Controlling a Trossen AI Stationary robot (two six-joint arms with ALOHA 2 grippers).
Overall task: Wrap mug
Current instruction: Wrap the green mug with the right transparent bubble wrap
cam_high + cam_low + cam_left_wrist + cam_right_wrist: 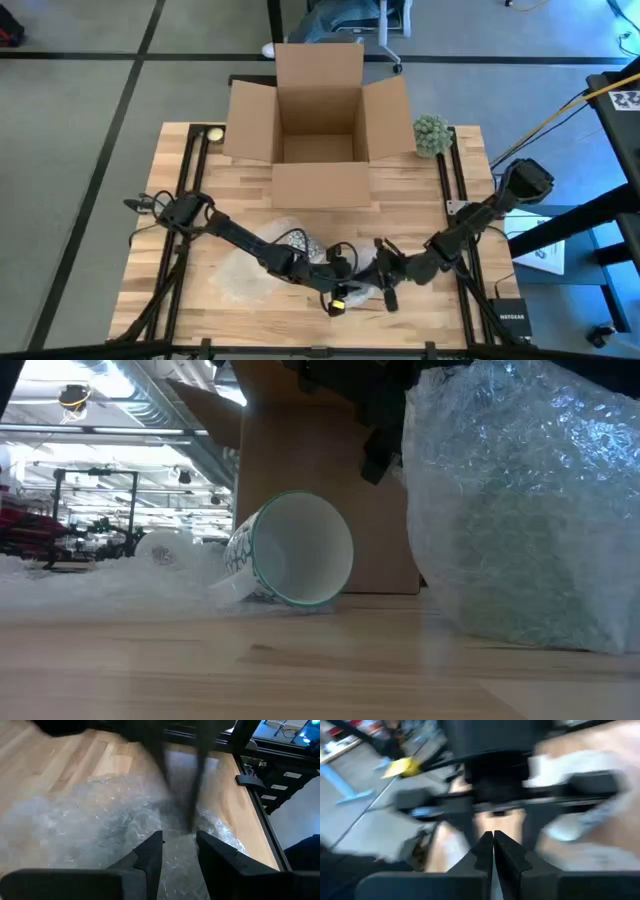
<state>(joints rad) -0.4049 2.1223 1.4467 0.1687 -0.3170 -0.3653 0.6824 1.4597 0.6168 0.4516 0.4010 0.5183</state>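
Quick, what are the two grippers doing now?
Left gripper: open, over the bubble wrap, holding nothing.
Right gripper: closed; whether it pinches anything cannot be told.

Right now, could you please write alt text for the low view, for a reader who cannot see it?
A white mug with a green rim and patterned outside lies on its side on the wooden table, its open mouth facing the camera. A raised fold of bubble wrap fills the right of the picture, and a cardboard box stands behind the mug.
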